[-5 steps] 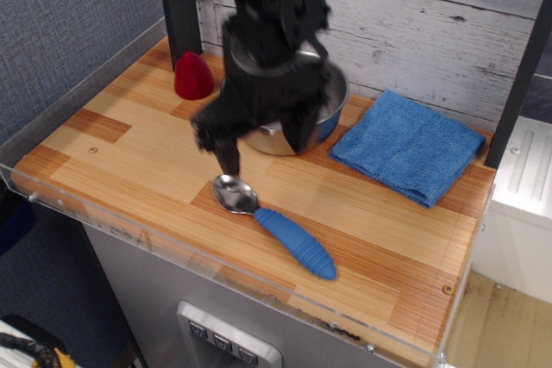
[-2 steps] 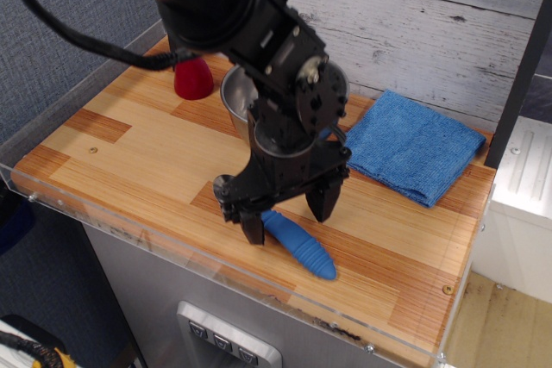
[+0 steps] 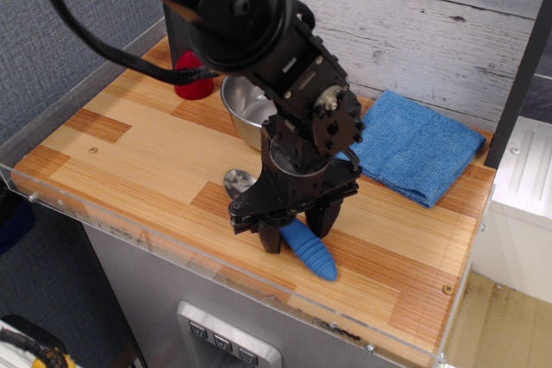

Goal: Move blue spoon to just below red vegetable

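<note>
The blue spoon lies on the wooden table near the front edge, its ribbed blue handle (image 3: 312,253) pointing front-right and its metal bowl (image 3: 238,183) to the left. My gripper (image 3: 297,230) is down over the handle's upper end, with one finger (image 3: 271,240) on each side of it. The jaws look open and are still apart around the handle. The red vegetable (image 3: 191,85) stands at the back left, partly hidden behind my arm and cable.
A steel bowl (image 3: 246,111) stands right of the red vegetable, partly behind my arm. A folded blue cloth (image 3: 420,148) lies at the back right. A clear plastic rim (image 3: 129,234) runs along the table's front and right edges. Bare wood (image 3: 129,140) lies below the red vegetable.
My gripper has moved from the steel bowl forward and down, past the spoon's bowl, and now straddles the blue handle lower than before. The spoon has shifted little.
</note>
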Motion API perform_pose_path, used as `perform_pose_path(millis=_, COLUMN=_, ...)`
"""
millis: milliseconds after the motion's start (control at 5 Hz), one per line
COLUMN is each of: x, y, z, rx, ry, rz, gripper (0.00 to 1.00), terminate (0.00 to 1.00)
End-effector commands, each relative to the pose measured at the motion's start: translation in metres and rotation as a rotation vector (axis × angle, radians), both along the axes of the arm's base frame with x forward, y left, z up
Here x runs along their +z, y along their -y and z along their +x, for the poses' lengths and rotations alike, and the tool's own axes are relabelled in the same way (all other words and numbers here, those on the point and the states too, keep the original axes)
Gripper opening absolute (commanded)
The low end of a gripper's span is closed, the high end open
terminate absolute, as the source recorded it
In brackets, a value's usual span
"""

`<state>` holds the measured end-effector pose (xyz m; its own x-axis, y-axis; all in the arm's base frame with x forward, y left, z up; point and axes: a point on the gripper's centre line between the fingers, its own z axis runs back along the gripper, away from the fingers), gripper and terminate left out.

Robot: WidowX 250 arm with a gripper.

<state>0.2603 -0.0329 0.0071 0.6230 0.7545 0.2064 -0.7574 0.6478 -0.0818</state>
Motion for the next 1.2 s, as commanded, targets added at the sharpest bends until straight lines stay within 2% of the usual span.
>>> perform_pose_path(millis=0, x=0.01, y=-0.002, z=-0.002, rx=0.02, ry=0.032, rz=0.021, gripper=0.0, terminate=0.0)
perform_pose_path(millis=400, x=0.033, y=-0.015, z=0.005, rx=0.096, ry=0.075, rz=0.016, gripper=0.0, terminate=0.0)
perform_pose_path(millis=1000, x=0.111, y=-0.072, z=0.013, rx=0.363, ry=0.221, rz=-0.042, gripper=0.0, terminate=0.0)
